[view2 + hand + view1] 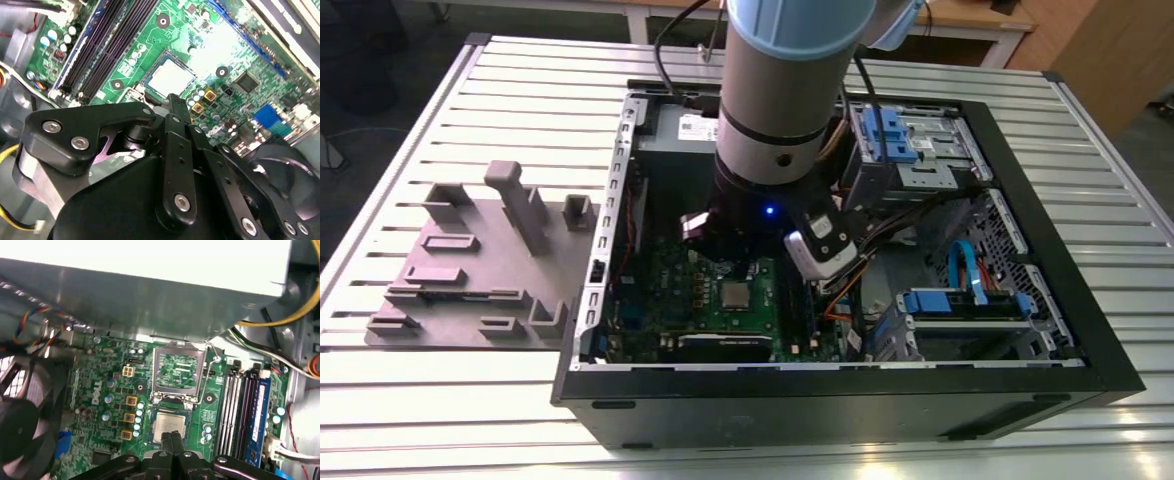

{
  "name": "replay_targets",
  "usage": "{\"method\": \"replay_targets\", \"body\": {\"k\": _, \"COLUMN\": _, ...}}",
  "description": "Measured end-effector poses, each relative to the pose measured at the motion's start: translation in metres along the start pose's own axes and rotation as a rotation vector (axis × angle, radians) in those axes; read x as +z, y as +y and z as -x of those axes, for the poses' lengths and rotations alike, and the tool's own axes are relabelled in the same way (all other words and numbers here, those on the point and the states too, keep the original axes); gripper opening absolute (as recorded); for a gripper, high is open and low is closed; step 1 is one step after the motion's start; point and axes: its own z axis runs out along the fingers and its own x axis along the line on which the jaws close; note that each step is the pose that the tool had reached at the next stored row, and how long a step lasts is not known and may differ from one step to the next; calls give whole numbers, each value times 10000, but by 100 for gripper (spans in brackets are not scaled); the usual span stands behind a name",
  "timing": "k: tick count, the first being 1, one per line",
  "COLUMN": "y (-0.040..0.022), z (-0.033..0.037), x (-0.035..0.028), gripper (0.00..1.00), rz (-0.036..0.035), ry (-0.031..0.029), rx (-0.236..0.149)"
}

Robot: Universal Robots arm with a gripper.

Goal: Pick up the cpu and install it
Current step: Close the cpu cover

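Cpu (167,424) lies flat on mobo (115,437), beside upright silver frame (179,371). Gripper (173,436) hangs close over cpu, fingers pressed together, nothing pinched btwn them.

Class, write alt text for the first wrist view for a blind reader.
The cpu lies seated in the green motherboard, with the shut gripper over its edge. The metal retention frame stands open beside it.

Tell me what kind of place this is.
Probably a robotics lab bench: an open computer case on a slatted aluminium table, a grey fixture tray beside it, and a robot arm reaching into the case.
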Motion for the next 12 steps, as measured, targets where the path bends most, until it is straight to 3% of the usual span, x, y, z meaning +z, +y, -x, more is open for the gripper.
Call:
{"method": "replay_targets", "body": {"k": 6, "y": 0, "z": 1, "x": 3, "gripper": 11, "rz": -41, "ry": 26, "rx": -1063}}
{"method": "replay_targets", "body": {"k": 12, "y": -1, "z": 3, "x": 16, "gripper": 11, "rz": -89, "ry": 14, "rx": -1820}}
